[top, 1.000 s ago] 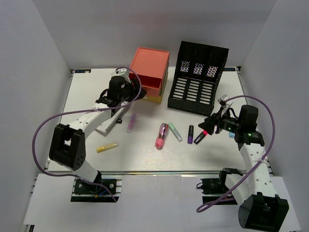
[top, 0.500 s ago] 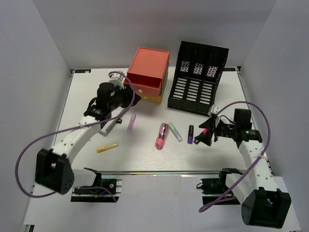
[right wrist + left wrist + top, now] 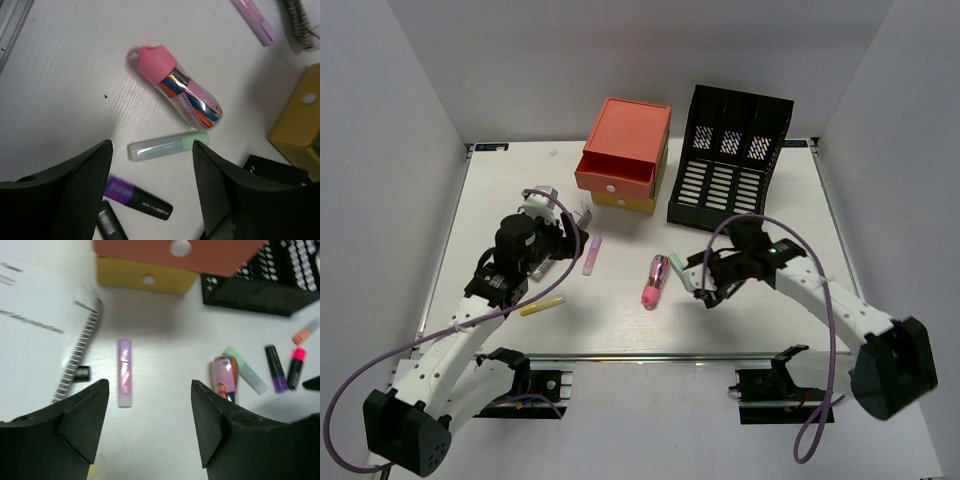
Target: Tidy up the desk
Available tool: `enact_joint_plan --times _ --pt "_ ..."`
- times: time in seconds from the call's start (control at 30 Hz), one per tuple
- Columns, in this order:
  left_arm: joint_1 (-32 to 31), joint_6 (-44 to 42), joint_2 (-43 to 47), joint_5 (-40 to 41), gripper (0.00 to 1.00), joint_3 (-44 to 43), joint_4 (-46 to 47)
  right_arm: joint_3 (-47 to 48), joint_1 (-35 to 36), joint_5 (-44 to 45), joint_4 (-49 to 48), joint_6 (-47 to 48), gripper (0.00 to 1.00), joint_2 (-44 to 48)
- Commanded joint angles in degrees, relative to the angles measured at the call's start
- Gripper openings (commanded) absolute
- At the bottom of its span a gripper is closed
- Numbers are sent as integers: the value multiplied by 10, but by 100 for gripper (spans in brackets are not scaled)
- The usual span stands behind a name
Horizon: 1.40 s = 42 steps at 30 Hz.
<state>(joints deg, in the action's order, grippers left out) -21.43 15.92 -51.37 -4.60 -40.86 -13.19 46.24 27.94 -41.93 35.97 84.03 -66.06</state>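
Note:
The white desk (image 3: 510, 185) carries scattered pens. My left gripper (image 3: 567, 243) (image 3: 149, 390) hangs open and empty above the desk, just left of a lilac highlighter (image 3: 591, 255) (image 3: 124, 371). My right gripper (image 3: 705, 285) (image 3: 151, 150) is open over a mint-green highlighter (image 3: 167, 146) (image 3: 682, 270), which lies between its fingers in the right wrist view. A purple highlighter (image 3: 137, 197) lies beside it, and a pink-capped clear pen case (image 3: 655, 280) (image 3: 180, 90) lies just past it. In the top view the right arm hides the purple highlighter.
An orange, green and yellow drawer box (image 3: 625, 150) with its top drawer pulled out stands at the back, next to a black slotted file rack (image 3: 730, 160). A spiral notebook (image 3: 40, 340) lies under my left arm. A yellow highlighter (image 3: 542, 305) sits near the front rail (image 3: 640, 355).
My left arm has drawn back from the drawer box toward the near left. My right arm has swung left across the desk to above the green and purple highlighters.

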Motion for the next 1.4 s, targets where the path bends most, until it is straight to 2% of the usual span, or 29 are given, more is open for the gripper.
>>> enact_joint_plan --times 0.0,0.13,0.17,0.2,0.33,0.47,0.8,1.07,1.1,1.17,1.2,1.3,1.37 --pt "3 -21 45 110 77 -6 -27 51 56 124 -41 58 73 -50" --pt "3 -23 87 159 79 -2 -32 82 124 211 -62 93 83 -120" --pt "3 -22 93 163 80 0 -32 87 132 225 -65 99 89 -131" --pt "3 -21 97 166 81 2 -32 94 141 236 -69 104 89 -143" --pt "3 -22 103 174 81 1 -32 135 169 277 -79 118 89 -206" --pt "3 -23 102 177 82 -2 -36 162 201 299 -80 135 84 -258" --pt "3 -21 109 171 83 1 -32 189 215 335 -78 155 75 -338" --pt "3 -21 110 166 83 3 -31 218 216 338 -38 170 50 -379" --pt "3 -21 110 167 83 3 -31 223 216 336 -33 170 38 -380" --pt "3 -20 110 167 82 3 -31 229 215 319 -14 163 26 -373" --pt "3 -21 110 168 83 3 -30 241 215 306 -6 157 15 -366" --pt "3 -20 116 168 82 4 -29 283 212 231 30 100 1 -326" --pt "3 -20 127 171 82 7 -23 317 212 174 57 23 0 -301"
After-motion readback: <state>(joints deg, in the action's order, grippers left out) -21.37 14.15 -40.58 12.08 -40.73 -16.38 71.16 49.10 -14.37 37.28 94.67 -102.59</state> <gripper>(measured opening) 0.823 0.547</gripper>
